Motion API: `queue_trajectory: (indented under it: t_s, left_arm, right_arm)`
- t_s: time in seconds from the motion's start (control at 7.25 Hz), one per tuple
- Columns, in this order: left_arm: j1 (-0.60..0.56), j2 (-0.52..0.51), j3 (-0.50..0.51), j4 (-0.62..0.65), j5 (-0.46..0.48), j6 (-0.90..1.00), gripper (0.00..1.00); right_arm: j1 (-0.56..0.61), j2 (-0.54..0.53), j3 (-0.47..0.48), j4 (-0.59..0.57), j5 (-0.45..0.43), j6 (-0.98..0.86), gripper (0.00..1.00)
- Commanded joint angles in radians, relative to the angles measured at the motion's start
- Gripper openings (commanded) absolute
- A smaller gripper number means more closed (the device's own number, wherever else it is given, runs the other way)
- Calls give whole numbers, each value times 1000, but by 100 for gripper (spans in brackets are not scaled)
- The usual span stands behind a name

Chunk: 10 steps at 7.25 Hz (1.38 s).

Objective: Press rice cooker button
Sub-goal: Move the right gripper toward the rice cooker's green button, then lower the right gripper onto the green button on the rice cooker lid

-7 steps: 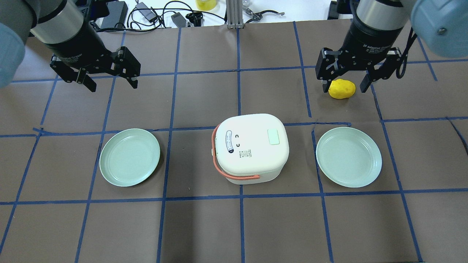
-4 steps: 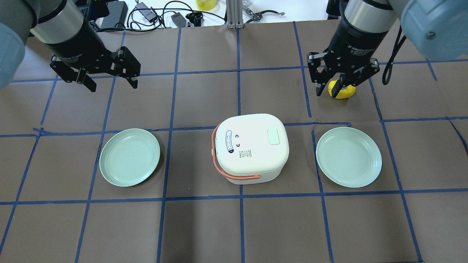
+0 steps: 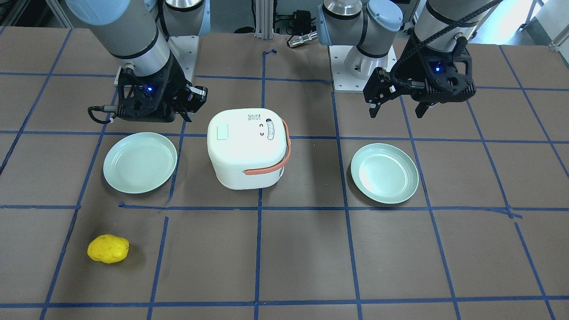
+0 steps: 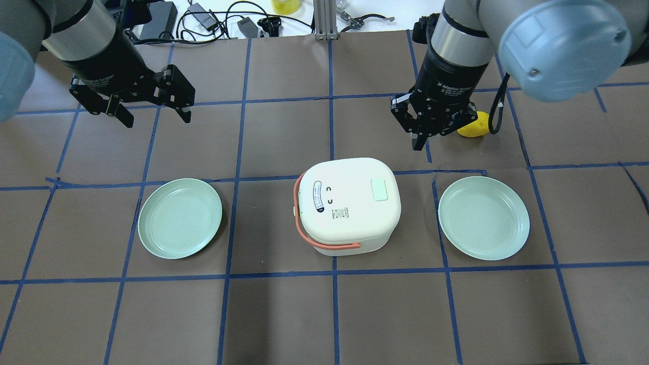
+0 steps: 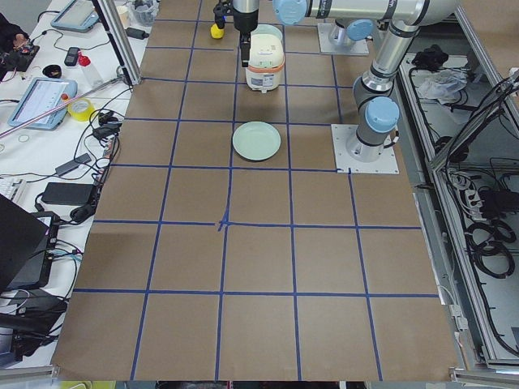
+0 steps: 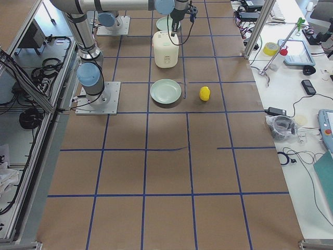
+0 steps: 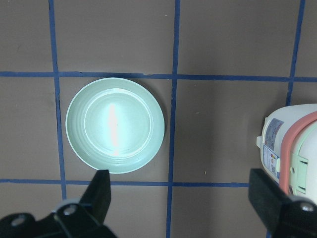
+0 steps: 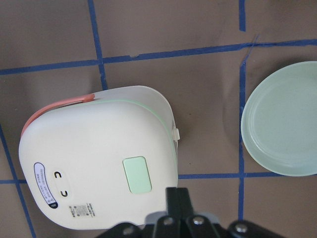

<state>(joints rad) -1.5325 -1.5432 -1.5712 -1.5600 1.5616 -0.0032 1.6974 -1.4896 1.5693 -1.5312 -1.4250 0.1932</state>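
Rice cooker point(image 4: 350, 213) x1, 1 button point(image 4: 379, 189), 2 plates point(image 4: 180, 218) point(image 4: 483, 218), 1 yellow potato point(image 3: 108, 249).

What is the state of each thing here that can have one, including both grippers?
Rice cooker: upright, lid shut, handle folded down.
Lid button: nothing touching it.
Left plate: empty.
Right plate: empty.
Yellow object: lying loose, held by nothing.
Left gripper: open, empty.
Right gripper: shut, holding nothing.
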Motion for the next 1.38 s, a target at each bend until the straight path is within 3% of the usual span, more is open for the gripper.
queue_trajectory:
  t_s: [0.0,0.14,0.69,1.24]
  left_arm:
    - [0,0,0,0,0,0,100]
    - [0,0,0,0,0,0,100]
    - [0,0,0,0,0,0,100]
    - [0,0,0,0,0,0,100]
  right_arm:
    - [21,20,53,-75,26,12,0]
    - [31,25,69,-110,62,26,0]
    - [58,34,159,-182,63,28,0]
    - [58,35,169,-176,61,28,0]
